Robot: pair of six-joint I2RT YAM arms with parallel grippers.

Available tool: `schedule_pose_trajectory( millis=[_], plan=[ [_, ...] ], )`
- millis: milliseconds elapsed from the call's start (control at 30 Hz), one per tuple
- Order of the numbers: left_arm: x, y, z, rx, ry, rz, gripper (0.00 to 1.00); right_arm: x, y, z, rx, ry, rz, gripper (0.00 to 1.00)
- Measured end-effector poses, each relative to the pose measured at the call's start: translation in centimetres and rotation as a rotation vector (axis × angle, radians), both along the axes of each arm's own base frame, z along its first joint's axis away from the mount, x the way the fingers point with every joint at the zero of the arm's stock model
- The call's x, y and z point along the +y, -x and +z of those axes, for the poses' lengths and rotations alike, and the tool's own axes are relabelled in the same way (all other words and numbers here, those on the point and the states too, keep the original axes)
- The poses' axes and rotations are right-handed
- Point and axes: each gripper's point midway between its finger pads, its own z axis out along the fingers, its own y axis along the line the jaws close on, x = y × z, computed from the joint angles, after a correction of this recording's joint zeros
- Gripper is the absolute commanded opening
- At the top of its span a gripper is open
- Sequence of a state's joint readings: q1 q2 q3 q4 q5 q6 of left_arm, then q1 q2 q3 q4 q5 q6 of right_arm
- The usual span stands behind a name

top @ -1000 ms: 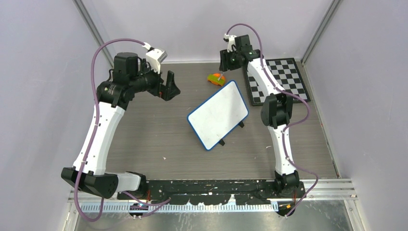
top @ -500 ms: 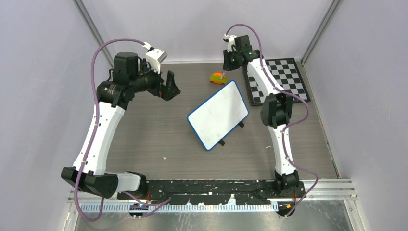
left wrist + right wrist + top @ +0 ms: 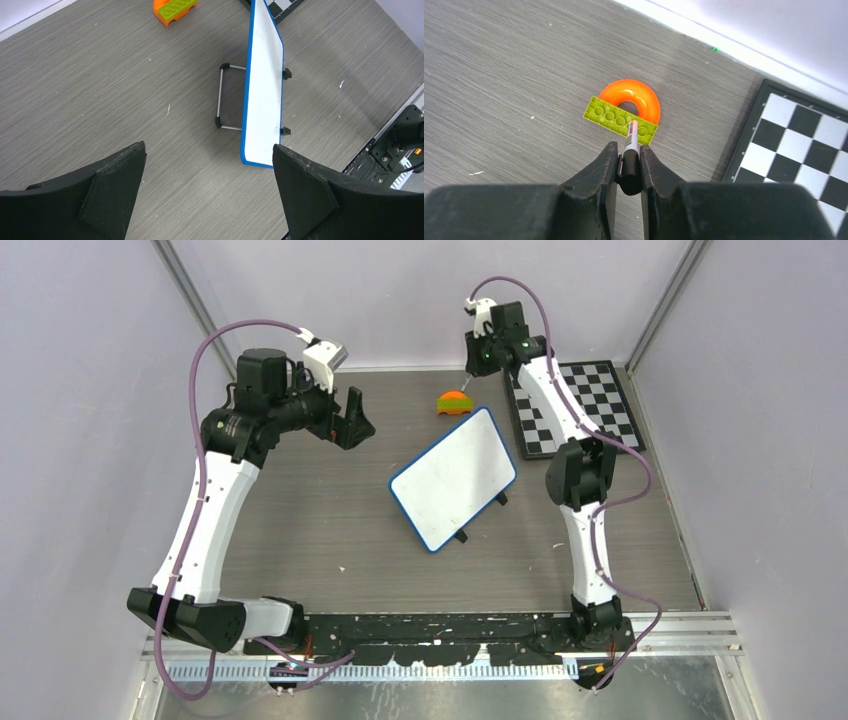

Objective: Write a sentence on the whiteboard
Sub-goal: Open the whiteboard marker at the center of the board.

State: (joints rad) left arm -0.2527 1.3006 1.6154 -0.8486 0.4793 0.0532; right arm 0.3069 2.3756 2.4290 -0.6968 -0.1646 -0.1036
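Now we raise our right gripper (image 3: pixel 629 150), clamped on the marker (image 3: pixel 631 136), seemingly clear of the block (image 3: pixel 610 116); our left gripper (image 3: pixel 207 150) gapes empty, and the whiteboard (image 3: pixel 455 478) awaits its first stroke.

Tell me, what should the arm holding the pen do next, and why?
Probably swing the right gripper toward the whiteboard and bring the tip down to its face. The gripper is clamped on the marker, but the tip hangs over the orange and green block by the back wall, off the board, and the board shows no writing.
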Motion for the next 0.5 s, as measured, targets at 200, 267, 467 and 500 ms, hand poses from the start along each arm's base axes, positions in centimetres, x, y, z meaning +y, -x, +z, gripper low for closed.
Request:
schedule_pose_trajectory(
  millis=[200,267,467,500],
  plan=[
    [0.2,-0.2,-0.1,-0.002,-0.008,0.013,1.0,-0.5,0.9,5.6,-0.088,-0.023,-0.007,0.0],
    [0.3,-0.2,-0.1,-0.001,-0.009,0.018,1.0,-0.6,1.5,7.6,-0.116,-0.033,-0.006,0.0],
    [0.5,-0.1,0.6,-0.007,-0.017,0.03,1.0,-0.9,4.5,13.8,-0.179,-0.09,0.009,0.0],
    [0.5,-0.1,0.9,-0.013,-0.017,0.028,1.0,-0.9,5.3,15.1,-0.187,-0.108,0.018,0.0]
  ],
)
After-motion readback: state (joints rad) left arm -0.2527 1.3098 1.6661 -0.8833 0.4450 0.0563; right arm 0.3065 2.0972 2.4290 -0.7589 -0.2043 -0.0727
